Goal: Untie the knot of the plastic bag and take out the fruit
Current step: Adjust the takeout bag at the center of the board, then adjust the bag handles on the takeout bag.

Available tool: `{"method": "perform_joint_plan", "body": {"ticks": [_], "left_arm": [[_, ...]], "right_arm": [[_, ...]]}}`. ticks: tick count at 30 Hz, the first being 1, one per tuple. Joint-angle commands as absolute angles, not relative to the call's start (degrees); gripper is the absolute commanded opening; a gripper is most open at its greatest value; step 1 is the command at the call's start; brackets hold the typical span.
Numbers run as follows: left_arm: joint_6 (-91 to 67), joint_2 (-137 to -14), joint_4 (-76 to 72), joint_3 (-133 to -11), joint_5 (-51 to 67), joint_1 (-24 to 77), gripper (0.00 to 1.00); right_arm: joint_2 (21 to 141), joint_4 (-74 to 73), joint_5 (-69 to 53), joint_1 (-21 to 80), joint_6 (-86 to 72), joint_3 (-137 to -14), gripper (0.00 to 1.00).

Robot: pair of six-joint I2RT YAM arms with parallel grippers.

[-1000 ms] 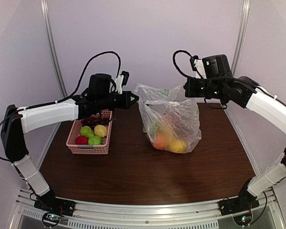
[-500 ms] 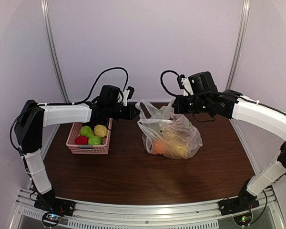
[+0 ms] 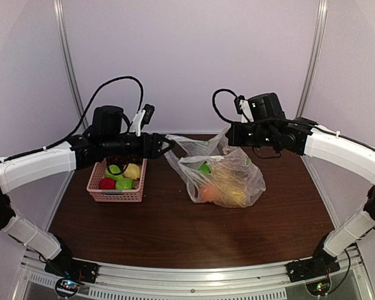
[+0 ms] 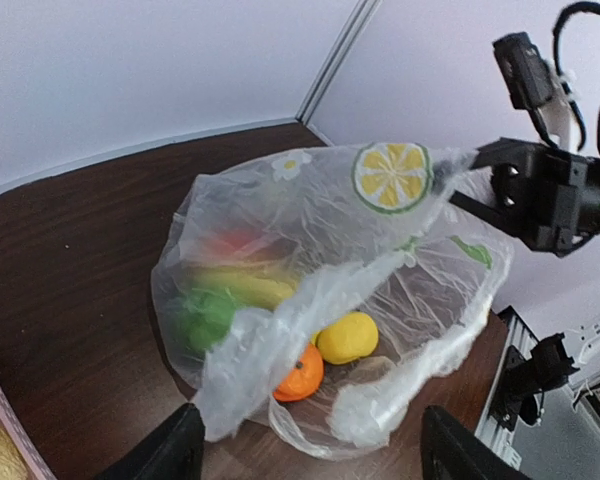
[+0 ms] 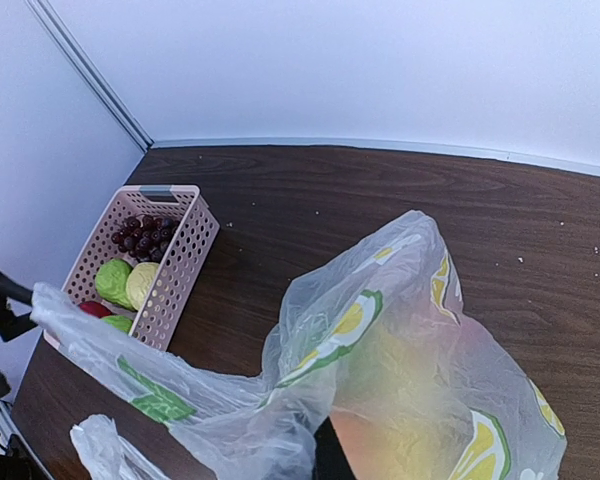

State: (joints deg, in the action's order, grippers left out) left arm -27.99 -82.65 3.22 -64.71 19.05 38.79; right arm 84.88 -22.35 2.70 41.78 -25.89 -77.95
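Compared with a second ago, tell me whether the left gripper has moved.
Yes. The left gripper has drawn back to the left, so its tip is now closer to the pink basket. Its jaws now stand open.

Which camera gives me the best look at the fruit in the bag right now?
Left wrist: it looks into the plastic bag and shows the fruit as separate pieces. Top external shows only blurred colours through the film; right wrist, an orange-yellow smear.
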Motion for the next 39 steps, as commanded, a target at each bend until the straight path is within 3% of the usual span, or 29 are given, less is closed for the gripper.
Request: {"method": "perform_joint_plan", "body": {"ticks": [1, 6, 14, 23, 28, 36, 39], "left_arm": [[-28.0, -75.2, 5.8, -57.9, 21.1, 41.7, 0.76], [-31.1, -72.2, 4.3, -54.8, 24.6, 43.2, 0.74], [-33.6, -76.9, -2.9, -54.5, 24.7, 44.6, 0.62], [-33.5, -82.4, -3.6, -57.9, 22.7, 44.0, 0.65], [-34.6, -84.8, -8.9, -58.5, 28.8, 43.4, 0.64], [-33.6, -86.4, -9.8, -60.2, 31.0, 43.4, 0.43], [-33.3, -86.1, -10.0, -60.5, 31.9, 43.5, 0.22]], "right_arm": [[85.5, -21.5, 3.7, 41.9, -26.8, -78.4, 0.00], [85.2, -21.1, 3.4, 42.0, -27.2, -77.8, 0.00], [84.5, -21.4, 3.1, 41.9, -27.2, -77.7, 0.00], [83.7, -22.5, 2.1, 42.0, -26.3, -78.7, 0.00], [83.8, -22.4, 2.1, 41.9, -26.1, -78.9, 0.00], [84.2, -22.3, 1.7, 42.0, -26.4, -79.2, 0.00], [84.4, -22.2, 1.9, 41.9, -26.5, -79.2, 0.00]]}}
